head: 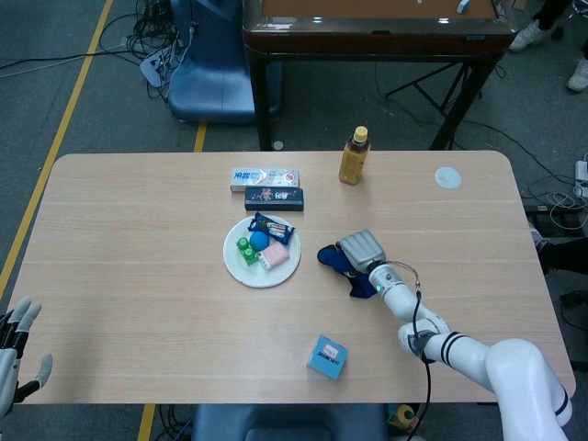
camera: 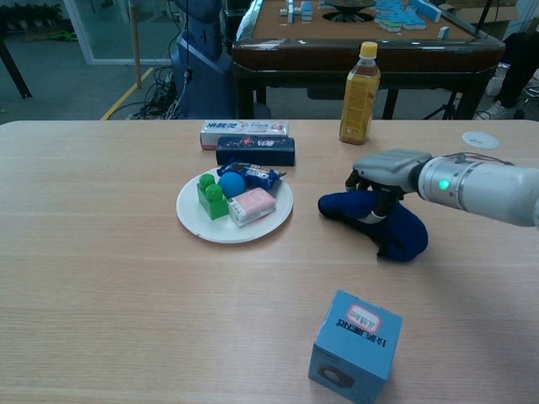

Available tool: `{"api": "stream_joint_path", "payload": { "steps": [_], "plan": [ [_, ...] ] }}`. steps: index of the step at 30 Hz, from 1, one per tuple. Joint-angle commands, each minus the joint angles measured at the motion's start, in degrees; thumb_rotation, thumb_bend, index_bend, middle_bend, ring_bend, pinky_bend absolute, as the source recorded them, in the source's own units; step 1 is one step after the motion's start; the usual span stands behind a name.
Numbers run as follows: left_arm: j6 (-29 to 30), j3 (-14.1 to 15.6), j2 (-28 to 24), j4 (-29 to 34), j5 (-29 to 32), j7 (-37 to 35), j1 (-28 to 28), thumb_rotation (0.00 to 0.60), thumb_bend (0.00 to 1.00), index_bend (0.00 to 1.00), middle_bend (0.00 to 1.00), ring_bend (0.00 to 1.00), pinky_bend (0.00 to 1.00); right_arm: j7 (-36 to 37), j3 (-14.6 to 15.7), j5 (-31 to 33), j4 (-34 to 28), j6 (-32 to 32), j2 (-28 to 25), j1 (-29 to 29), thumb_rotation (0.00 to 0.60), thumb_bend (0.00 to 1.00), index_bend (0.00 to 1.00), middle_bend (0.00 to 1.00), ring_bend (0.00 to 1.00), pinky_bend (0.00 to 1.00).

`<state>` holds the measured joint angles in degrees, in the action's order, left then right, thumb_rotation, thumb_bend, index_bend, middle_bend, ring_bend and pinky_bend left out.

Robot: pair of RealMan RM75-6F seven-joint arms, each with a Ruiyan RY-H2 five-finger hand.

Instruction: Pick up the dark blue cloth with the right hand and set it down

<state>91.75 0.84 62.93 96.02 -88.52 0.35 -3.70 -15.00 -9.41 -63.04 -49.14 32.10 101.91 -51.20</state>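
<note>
Dark blue cloth (camera: 377,227) gripped by right hand (camera: 383,172), just beside white plate (camera: 278,216), blue box (camera: 354,347) nearer

- left robot hand (head: 16,354): cut by lower-left frame edge in head view, only fingertips and part of palm show; out of chest view
- right robot hand (camera: 383,175): fingers curl down into dark blue cloth (camera: 379,225), fingertips hidden
- dark blue cloth: top middle covered by the hand
- toothpaste box (head: 264,177) and dark box (head: 274,197): print too small to read
- table (camera: 101,320): near edge cut off in chest view
</note>
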Motion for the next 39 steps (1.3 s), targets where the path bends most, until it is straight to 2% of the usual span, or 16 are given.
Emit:
{"api": "stream_joint_path", "payload": {
  "steps": [1,15,19,22,28,33,39],
  "plan": [
    [-0.1,0.0,0.0,0.0,0.0,0.0,0.0,0.6,0.42,0.05,0.0,0.01,0.03,-0.9,-0.2,2.0,3.4,-0.3,0.5,0.3,0.6,0.54,0.71,0.61,0.58,0.63],
    [-0.4,0.1,0.3,-0.1,-0.1,0.3,0.1,0.6,0.42,0.05,0.0,0.01,0.03,-5.1,-2.3,9.8,15.1,-3.0,1.8,1.2,0.6,0.54,0.71,0.61,0.58,0.63],
    [-0.4,0.2,0.3,-0.2,0.0,0.1,0.0,0.6,0.42,0.05,0.0,0.01,0.03,-5.2,-2.8,11.0,15.4,-4.1,1.7,1.6,0.6,0.54,0.7,0.61,0.58,0.63],
    [-0.7,0.2,0.4,-0.2,-0.1,0.1,0.2,0.6,0.42,0.05,0.0,0.01,0.03,-4.2,-2.7,9.8,12.2,-4.1,0.7,1.7,0.6,0.54,0.71,0.61,0.58,0.63],
    [-0.6,0.1,0.4,-0.2,-0.4,0.1,0.3,0.6,0.42,0.05,0.0,0.01,0.03,0.0,-2.4,4.9,1.0,-2.3,-3.2,2.2,0.6,0.54,0.7,0.61,0.58,0.63],
    [-0.3,0.2,0.2,-0.2,-0.3,-0.4,0.0,0.6,0.42,0.05,0.0,0.01,0.03,4.4,-1.4,-1.0,-10.7,0.5,-8.2,3.7,0.6,0.54,0.71,0.61,0.58,0.63],
    [-0.1,0.0,-0.1,-0.3,-0.3,-0.7,-0.1,0.6,0.42,0.05,0.0,0.01,0.03,9.1,1.1,-9.7,-23.7,6.6,-15.7,7.0,0.6,0.54,0.71,0.61,0.57,0.63]
  ]
}}
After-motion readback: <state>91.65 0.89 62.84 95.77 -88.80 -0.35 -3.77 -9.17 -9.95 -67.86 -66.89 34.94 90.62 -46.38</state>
